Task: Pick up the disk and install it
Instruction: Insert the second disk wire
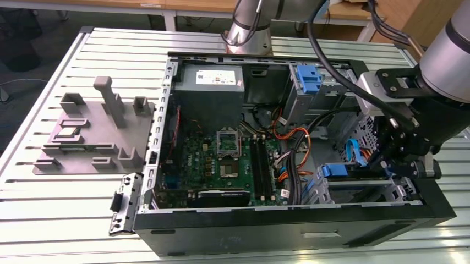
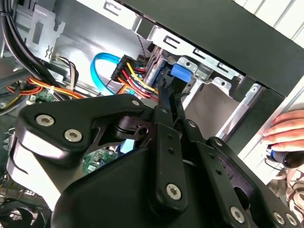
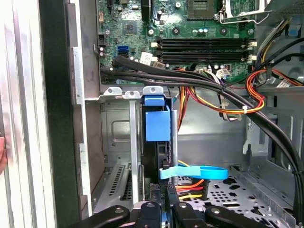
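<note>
Inside the open black computer case (image 1: 294, 223) on the slatted metal table (image 1: 66, 203), red, yellow and orange wire bundles (image 3: 223, 102), thick black cables (image 3: 190, 78) and a light-blue flat data cable (image 3: 199, 172) crowded the drive bay beside the green motherboard (image 1: 220, 165), and a person's hand (image 2: 287, 130) rested on the table's edge. The silver-grey metal disk with its bright blue plastic bracket (image 3: 157, 126) stood on edge in the drive cage at the case's front corner, near the grey boxy power supply's (image 1: 209, 80) opposite end. The black claw (image 3: 167, 190) sat nearly closed, its narrow fingers (image 2: 166, 102) pinching the disk's rear edge close to the cable plugs.
</note>
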Controlling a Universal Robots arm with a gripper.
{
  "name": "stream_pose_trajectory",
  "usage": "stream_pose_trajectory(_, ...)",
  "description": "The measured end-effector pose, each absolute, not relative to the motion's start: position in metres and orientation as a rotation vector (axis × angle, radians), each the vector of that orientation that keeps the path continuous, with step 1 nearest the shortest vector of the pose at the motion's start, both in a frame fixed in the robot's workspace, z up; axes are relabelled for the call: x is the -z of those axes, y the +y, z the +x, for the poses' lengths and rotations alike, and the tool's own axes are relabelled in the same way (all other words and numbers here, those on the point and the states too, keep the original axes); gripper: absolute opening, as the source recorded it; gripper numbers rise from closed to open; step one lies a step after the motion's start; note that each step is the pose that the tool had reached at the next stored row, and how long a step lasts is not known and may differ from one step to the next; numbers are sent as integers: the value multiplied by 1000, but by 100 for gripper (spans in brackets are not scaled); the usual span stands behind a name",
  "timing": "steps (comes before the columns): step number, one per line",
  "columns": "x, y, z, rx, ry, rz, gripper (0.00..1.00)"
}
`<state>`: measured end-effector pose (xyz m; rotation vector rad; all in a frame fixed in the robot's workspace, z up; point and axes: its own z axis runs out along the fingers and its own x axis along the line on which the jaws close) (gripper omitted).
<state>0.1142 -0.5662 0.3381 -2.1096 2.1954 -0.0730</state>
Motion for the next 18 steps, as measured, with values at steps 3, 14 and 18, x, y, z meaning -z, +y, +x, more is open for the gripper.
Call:
stream_pose_trajectory(3,-338,-563,114,76,2197,-2111,16)
stream_pose_trajectory(14,-334,-561,115,102,2209,-2126,16)
stream_pose_trajectory(18,-333,-561,115,104,2210,-2127,16)
